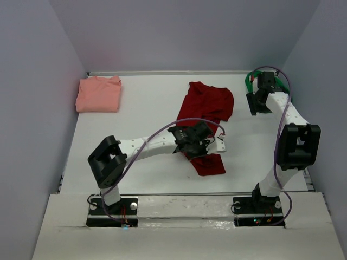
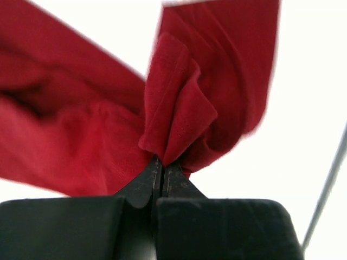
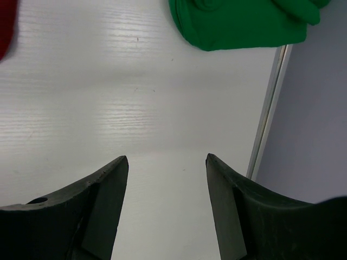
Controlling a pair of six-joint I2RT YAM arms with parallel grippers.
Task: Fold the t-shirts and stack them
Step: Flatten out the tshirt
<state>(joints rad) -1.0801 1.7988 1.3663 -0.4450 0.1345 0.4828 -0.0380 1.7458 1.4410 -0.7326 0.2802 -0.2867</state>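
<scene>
The dark red t-shirt (image 1: 210,102) lies crumpled in the middle of the table, a strip of it trailing toward the near edge. My left gripper (image 1: 203,145) is over that strip. In the left wrist view my left gripper (image 2: 162,162) is shut on a bunched fold of the dark red t-shirt (image 2: 179,108). The salmon-pink t-shirt (image 1: 98,93) lies folded at the far left. The bright green t-shirt (image 1: 250,79) sits at the far right corner, mostly hidden behind my right arm. My right gripper (image 1: 259,107) hovers near it. In the right wrist view my right gripper (image 3: 167,160) is open over bare table, the green t-shirt (image 3: 238,21) ahead of it.
Grey walls close in the white table (image 1: 141,119) on the left, back and right. A metal rail (image 3: 268,114) runs along the table's right edge, close beside my right gripper. A purple cable (image 1: 162,130) loops over my left arm.
</scene>
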